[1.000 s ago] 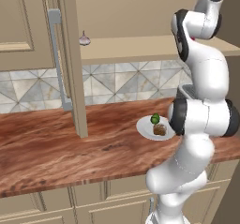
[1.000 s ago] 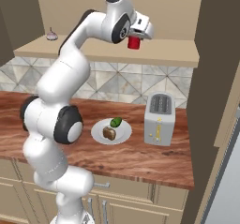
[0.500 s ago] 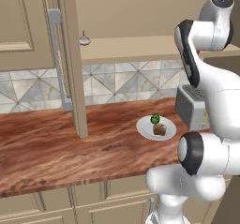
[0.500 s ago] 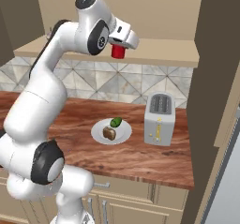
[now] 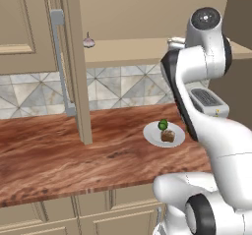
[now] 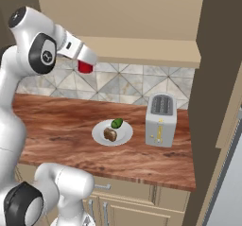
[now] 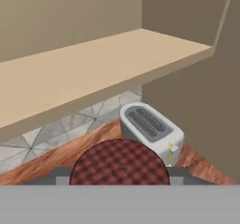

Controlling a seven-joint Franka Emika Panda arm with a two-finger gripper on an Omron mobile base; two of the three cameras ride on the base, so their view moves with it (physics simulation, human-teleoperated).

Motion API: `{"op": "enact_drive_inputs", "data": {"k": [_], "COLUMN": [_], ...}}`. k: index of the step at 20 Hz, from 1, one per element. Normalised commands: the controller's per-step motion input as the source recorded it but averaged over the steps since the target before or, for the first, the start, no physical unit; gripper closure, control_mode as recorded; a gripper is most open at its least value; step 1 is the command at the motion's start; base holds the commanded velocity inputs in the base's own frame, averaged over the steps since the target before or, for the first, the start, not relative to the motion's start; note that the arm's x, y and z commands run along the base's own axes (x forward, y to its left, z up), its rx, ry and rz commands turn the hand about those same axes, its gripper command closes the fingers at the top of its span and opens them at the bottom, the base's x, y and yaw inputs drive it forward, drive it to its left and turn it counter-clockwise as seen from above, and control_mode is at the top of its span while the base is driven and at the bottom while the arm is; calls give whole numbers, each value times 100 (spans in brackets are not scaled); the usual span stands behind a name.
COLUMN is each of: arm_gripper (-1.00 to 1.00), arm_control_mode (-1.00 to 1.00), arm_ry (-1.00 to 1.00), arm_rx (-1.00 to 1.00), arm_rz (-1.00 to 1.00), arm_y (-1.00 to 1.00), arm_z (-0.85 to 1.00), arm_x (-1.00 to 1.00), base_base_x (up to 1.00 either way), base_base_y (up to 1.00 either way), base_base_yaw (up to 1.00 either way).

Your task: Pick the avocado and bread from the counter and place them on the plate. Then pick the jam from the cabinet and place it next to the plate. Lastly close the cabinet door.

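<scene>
In the right base view the hand [image 6: 85,62] sat in the upper left of the frame, at the end of the white arm, clenched on the jam [image 6: 85,67], whose red body hung just below the white hand and in front of the tiled wall. The jar was well above the desk [image 6: 56,121] and below the front edge of the cabinet shelf [image 6: 142,50]. In the hand view the jam's chequered red lid [image 7: 120,164] lay at the bottom centre of the frame, between the dark finger bases, with the toaster [image 7: 150,129] just above and right of it in the picture.

The plate [image 6: 100,136] rested on the desk at the centre of the right base view, just left of the toaster [image 6: 160,120] and apart from it. The avocado [image 6: 116,123] lay on the plate's upper right part, and the bread [image 6: 110,134] lay on the plate just below it; whether the two touched could not be told.

In the left base view the plate [image 5: 153,133] showed right of centre, with the avocado [image 5: 162,125] above the bread [image 5: 168,135]. The cabinet door [image 5: 78,67] stood open, edge-on, left of centre, its grey bar handle [image 5: 60,62] on its left. A garlic bulb [image 5: 88,42] sat on the shelf in the upper left part, just right of the door.
</scene>
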Motion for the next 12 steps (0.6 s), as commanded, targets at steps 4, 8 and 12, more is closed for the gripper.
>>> {"op": "enact_drive_inputs", "data": {"k": [4,8,12], "arm_gripper": [100,100,100], "arm_control_mode": [-100,-100,-100], "arm_ry": [0,8,19], "arm_rx": [-5,-2,0], "arm_rz": [-24,-15,-15], "arm_y": [64,53,44], "arm_z": [-31,-38,-41], "arm_x": [-54,-25,-13], "base_base_x": [0,0,0], "base_base_y": [0,0,0], "base_base_yaw": [0,0,0]}}
